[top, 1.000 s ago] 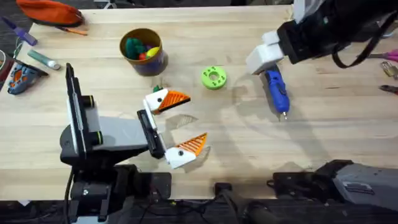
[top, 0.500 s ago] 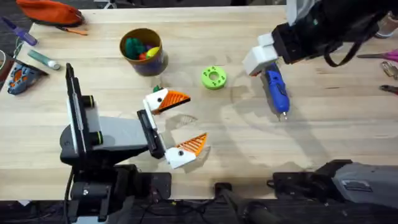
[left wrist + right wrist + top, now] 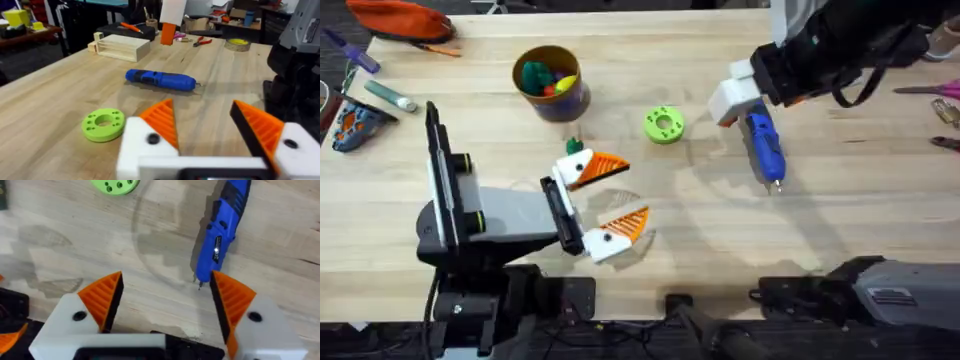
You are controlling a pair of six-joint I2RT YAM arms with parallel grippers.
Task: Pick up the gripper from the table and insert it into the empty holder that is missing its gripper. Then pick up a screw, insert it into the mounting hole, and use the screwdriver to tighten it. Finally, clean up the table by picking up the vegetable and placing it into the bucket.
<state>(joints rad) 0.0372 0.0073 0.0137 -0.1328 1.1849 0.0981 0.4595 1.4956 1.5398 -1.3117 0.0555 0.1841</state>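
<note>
The blue screwdriver (image 3: pixel 765 148) (image 3: pixel 160 80) (image 3: pixel 220 235) lies on the wooden table (image 3: pixel 720 230), right of centre. My right gripper (image 3: pixel 735 95) (image 3: pixel 167 282) hovers open over its rear end, nothing between its orange pads. My left gripper (image 3: pixel 605 198) (image 3: pixel 202 107) stands open near the middle, empty. The tiny dark green vegetable (image 3: pixel 574 145) lies just behind its farther finger. The bucket (image 3: pixel 550 80) with toy pieces stands at the back left. No loose gripper, empty holder or loose screw is in view.
A lime-green ring disc (image 3: pixel 663 125) (image 3: pixel 103 124) (image 3: pixel 116 185) lies between bucket and screwdriver. An orange pouch (image 3: pixel 400 18) and small tools (image 3: pixel 355 120) sit at the far left. Pliers (image 3: pixel 945 115) lie at the right edge.
My right gripper has drifted a little left, above the screwdriver. The left gripper's fingers have drawn slightly closer together.
</note>
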